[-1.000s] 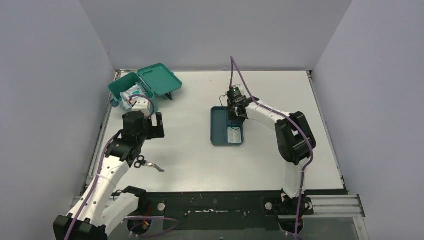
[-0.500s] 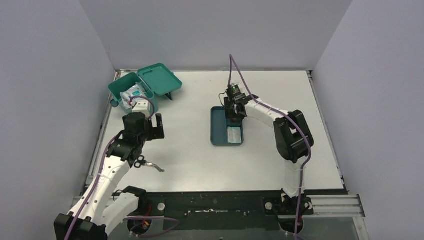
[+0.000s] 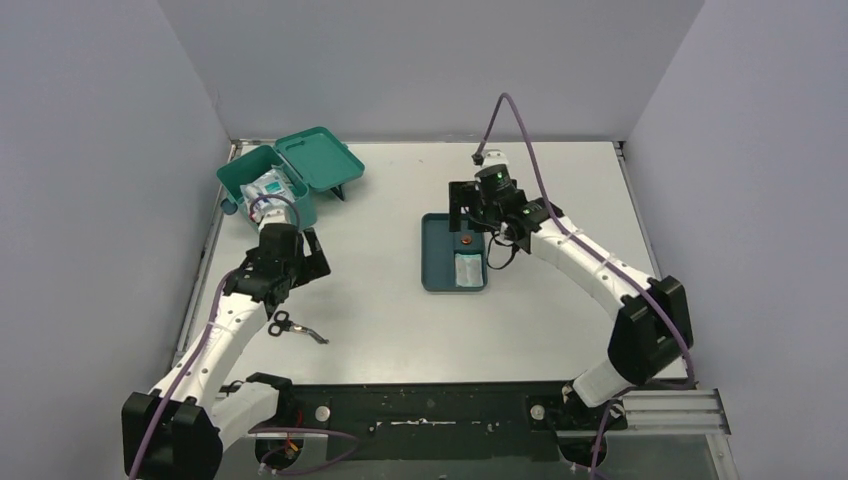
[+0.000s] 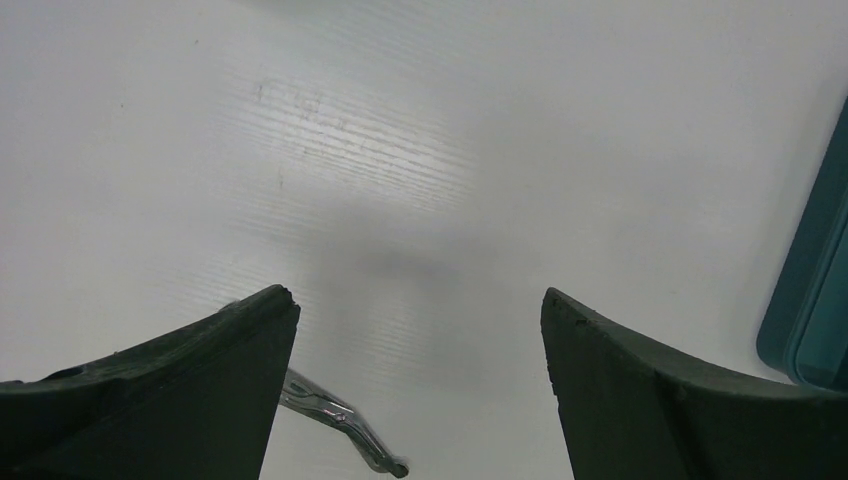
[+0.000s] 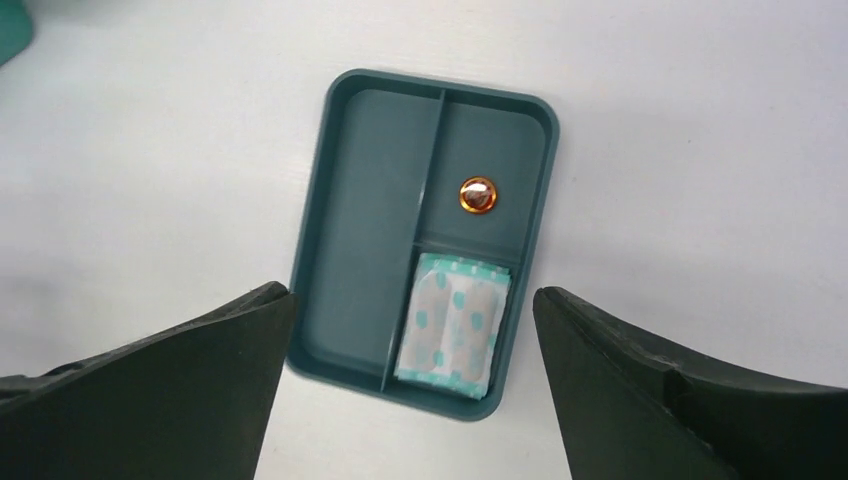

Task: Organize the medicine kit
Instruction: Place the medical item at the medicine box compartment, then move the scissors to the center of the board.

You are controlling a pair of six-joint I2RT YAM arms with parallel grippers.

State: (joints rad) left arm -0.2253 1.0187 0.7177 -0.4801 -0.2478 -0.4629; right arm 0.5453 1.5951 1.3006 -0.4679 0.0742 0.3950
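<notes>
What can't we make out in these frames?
- Medicine kit contents: top view, too small, left arm's cable crosses the box; only white packets show.
- Metal tool: left wrist view, handles hidden behind a finger of the left gripper.
- Orange disc in the divided tray: right wrist view, too small to identify.
- Teal edge: left wrist view, cut by the frame; kit or tray unclear.

It looks like a robotics lab test cell. Plain grey partition walls (image 3: 430, 60) box in a white table (image 3: 400, 330) on three sides. The left arm (image 3: 215, 340) and right arm (image 3: 590, 265) are bolted to a black base plate (image 3: 450, 400), trailing purple cables (image 3: 503, 97).
</notes>
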